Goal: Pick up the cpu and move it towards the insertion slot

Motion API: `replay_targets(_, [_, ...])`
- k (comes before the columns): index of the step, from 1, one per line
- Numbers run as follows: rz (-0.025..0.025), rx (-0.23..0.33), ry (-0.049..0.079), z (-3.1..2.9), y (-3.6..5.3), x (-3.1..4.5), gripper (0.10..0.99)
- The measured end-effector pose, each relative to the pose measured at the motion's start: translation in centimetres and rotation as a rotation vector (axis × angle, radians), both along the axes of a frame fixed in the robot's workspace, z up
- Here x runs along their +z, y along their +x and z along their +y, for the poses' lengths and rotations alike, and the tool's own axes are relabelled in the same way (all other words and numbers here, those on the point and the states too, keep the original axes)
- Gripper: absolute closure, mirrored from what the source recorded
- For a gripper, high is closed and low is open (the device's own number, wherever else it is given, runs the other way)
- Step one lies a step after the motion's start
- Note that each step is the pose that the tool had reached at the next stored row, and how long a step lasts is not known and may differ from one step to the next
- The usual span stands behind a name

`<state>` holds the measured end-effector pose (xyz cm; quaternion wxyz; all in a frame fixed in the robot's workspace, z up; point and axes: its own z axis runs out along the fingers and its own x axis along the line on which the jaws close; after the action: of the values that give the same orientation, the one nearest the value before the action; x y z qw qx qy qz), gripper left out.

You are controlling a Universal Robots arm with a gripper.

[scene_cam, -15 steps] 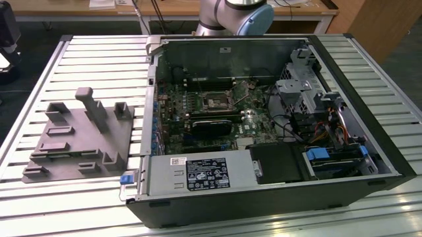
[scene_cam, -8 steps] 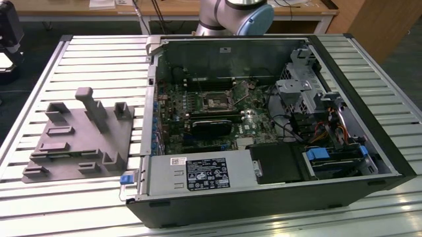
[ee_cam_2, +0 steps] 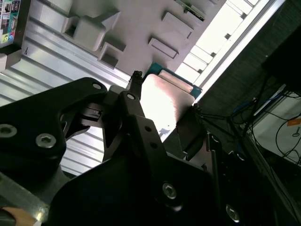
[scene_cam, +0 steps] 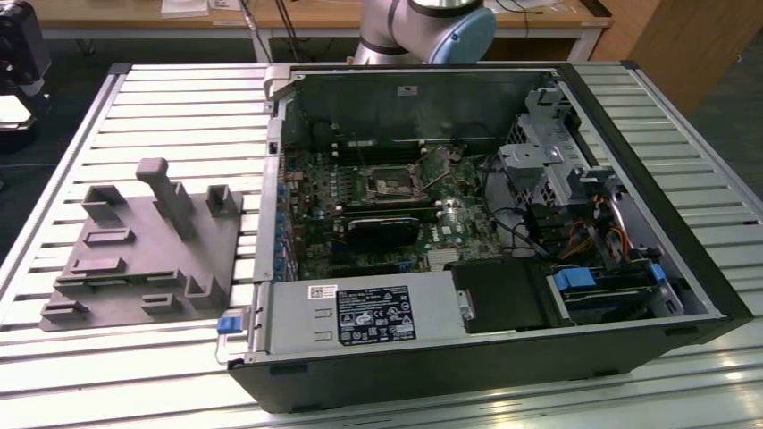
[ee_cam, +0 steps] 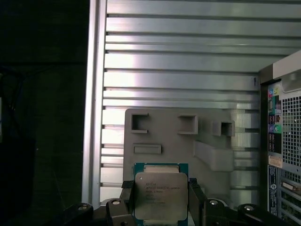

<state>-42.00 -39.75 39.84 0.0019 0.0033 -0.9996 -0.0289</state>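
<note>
One gripper [ee_cam: 161, 207] has its two fingers [ee_cam: 126, 198] closed on the one cpu [ee_cam: 161, 194], which sits between the jaws (a finger at each side edge). Beyond the jaws lies one grey fixture [ee_cam: 188, 141]. The one insertion slot [scene_cam: 390, 185] sits inside the open computer case [scene_cam: 667, 268].

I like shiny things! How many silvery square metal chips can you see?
1. The silvery square metal chip sits between the black gripper's fingers, above the grey plastic fixture. Others may hide inside the open computer case.

Frame edge cuts cpu [ee_cam: 161, 195]; its sides prob. behind fingers [ee_cam: 196, 200].
</note>
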Motion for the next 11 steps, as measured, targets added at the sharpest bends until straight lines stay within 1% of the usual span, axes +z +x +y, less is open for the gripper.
replay_targets(4, [-0.0001,0.000,0.000,0.00,0.53,0.00,0.541])
replay_targets(11, [0.0000,0.000,0.000,0.01,1.80,0.00,0.541])
